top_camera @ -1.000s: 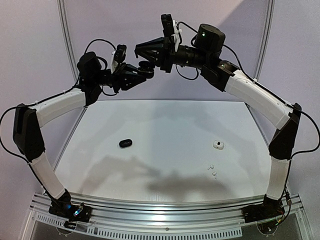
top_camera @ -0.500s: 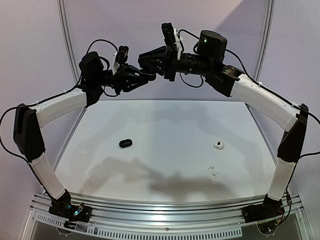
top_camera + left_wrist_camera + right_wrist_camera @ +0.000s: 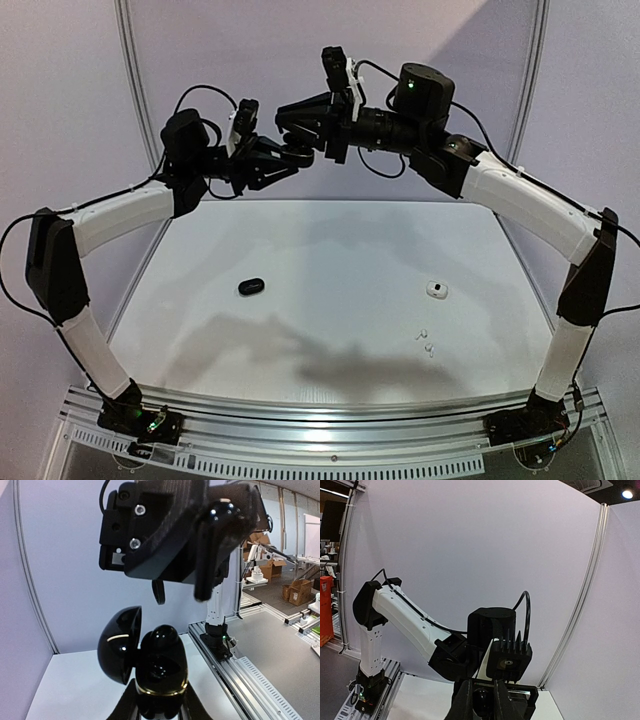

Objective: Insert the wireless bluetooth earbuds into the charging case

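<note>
High above the back of the table, my left gripper is shut on an open glossy black charging case. Its lid swings out to the left, and one black earbud sits in the far socket. My right gripper hovers just above the case. It is shut on a small black earbud, seen hanging at the earbud's tip in the left wrist view. Two white earbuds lie loose on the table at the right.
A closed black case rests on the white table left of centre. A small white case lies at the right, just behind the white earbuds. Both arms arch over the table's back half.
The right arm's elbow has swung outward to the right and its gripper has dropped a little toward the case. The left gripper has shifted slightly right with the open case.
</note>
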Available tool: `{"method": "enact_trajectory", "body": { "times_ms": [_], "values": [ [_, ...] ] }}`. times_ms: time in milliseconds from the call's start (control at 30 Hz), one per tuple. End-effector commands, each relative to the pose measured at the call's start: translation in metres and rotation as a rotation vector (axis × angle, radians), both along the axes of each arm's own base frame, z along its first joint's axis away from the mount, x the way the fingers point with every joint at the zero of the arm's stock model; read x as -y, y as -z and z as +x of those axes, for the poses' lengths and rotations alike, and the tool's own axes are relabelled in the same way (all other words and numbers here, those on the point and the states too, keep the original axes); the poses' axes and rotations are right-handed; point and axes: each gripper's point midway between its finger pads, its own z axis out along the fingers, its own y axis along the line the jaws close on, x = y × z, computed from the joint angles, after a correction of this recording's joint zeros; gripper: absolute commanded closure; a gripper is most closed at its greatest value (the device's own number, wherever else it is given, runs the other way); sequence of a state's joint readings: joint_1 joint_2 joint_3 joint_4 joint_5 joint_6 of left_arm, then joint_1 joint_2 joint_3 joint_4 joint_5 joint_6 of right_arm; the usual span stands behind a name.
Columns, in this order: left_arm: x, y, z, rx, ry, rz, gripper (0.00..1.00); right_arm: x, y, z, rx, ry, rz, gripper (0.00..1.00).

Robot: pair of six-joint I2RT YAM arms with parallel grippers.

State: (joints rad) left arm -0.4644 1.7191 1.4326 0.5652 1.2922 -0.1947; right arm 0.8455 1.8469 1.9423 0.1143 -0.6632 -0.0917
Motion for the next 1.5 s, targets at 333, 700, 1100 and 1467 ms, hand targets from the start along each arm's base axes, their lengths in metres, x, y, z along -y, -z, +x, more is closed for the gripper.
{"method": "enact_trajectory", "body": {
  "times_ms": [333,700,1100,1467],
  "values": [
    [-0.011,-0.013,-0.010,0.033,-0.041,-0.041,1.00,-0.009,0.015,0.001,-0.008,0.024,-0.042,1.00],
    [-0.013,-0.016,-0.015,0.038,-0.052,-0.053,1.00,-0.011,0.019,-0.005,0.006,0.057,-0.079,1.00],
    [-0.014,-0.018,-0.023,0.050,-0.050,-0.058,1.00,-0.015,0.023,-0.008,0.001,0.084,-0.095,1.00],
    [-0.016,-0.020,-0.025,0.068,-0.078,-0.079,1.00,-0.008,0.025,-0.006,-0.009,0.167,-0.097,1.00]
  ]
}}
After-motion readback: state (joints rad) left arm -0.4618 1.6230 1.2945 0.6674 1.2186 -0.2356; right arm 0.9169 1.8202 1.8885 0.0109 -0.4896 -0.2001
